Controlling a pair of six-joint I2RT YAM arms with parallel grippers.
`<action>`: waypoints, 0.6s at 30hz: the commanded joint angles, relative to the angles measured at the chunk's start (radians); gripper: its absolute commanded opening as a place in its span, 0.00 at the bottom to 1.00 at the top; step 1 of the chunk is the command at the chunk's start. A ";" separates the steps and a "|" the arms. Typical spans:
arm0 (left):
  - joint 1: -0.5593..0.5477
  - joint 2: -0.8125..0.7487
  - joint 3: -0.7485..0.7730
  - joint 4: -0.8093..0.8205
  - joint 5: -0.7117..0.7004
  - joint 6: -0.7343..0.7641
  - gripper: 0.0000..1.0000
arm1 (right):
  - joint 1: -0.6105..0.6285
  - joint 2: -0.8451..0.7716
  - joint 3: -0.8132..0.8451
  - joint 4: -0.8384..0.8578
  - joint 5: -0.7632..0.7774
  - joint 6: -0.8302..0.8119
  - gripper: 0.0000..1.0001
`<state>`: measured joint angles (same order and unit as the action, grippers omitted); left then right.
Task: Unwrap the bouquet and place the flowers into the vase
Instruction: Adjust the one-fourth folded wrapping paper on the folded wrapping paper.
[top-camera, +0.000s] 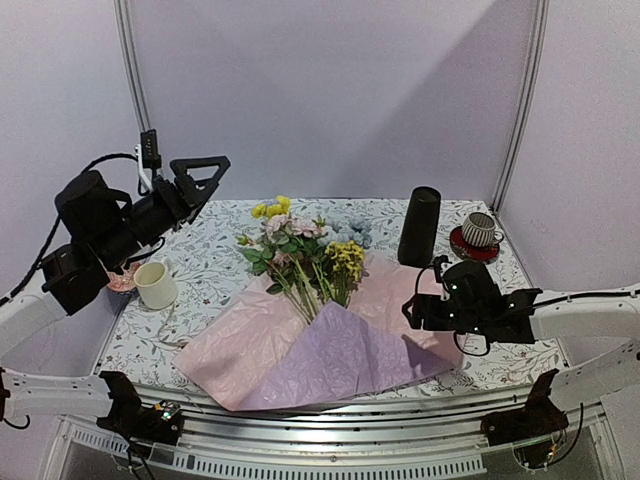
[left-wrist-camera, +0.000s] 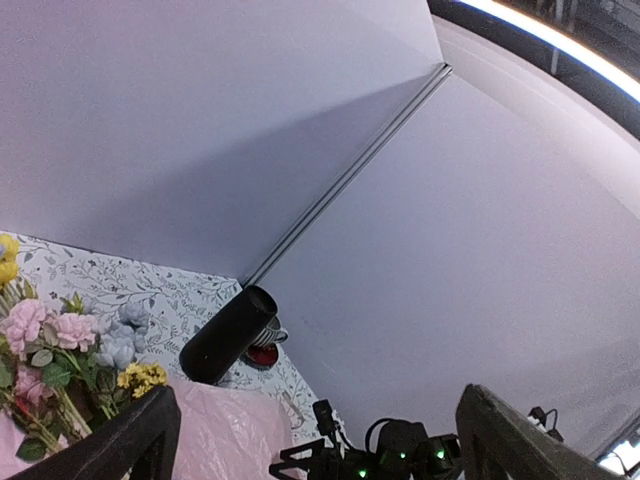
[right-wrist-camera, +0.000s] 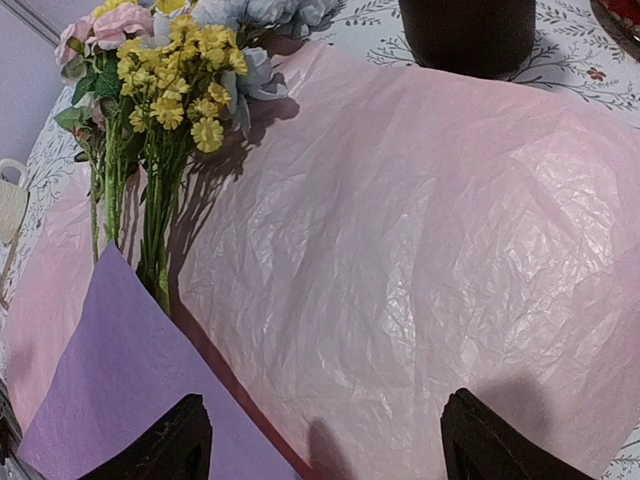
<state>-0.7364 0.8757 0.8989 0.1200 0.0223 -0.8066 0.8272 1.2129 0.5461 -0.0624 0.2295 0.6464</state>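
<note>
One bunch of green-stemmed mixed flowers (top-camera: 300, 255) lies mid-frame on one spread pink-and-purple crinkled paper sheet (top-camera: 340, 350) reaching the near edge of the counter (top-camera: 205, 250). One tall black cylinder vase (top-camera: 418, 227) stands upper right, beside it. Two hands gape empty: left hand (left-wrist-camera: 320, 435) raised upper left, right hand (right-wrist-camera: 330, 440) low at right.

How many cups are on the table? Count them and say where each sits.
2. A plain white cup stands at the left of the table; a ribbed cup sits on a red saucer at back right, beside the black vase. None looks hidden.
</note>
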 joint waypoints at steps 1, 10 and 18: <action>0.033 0.011 0.044 0.008 -0.010 0.016 0.98 | -0.013 -0.013 -0.033 0.068 0.012 0.044 0.81; 0.101 -0.010 0.009 0.073 0.086 -0.018 0.98 | -0.027 0.065 -0.056 0.081 -0.009 0.058 0.81; 0.103 0.017 0.007 0.090 0.111 -0.028 0.98 | -0.030 0.064 -0.078 0.098 -0.022 0.054 0.81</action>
<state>-0.6453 0.8829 0.9005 0.1799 0.1043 -0.8257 0.8036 1.2716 0.4889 0.0040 0.2218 0.6952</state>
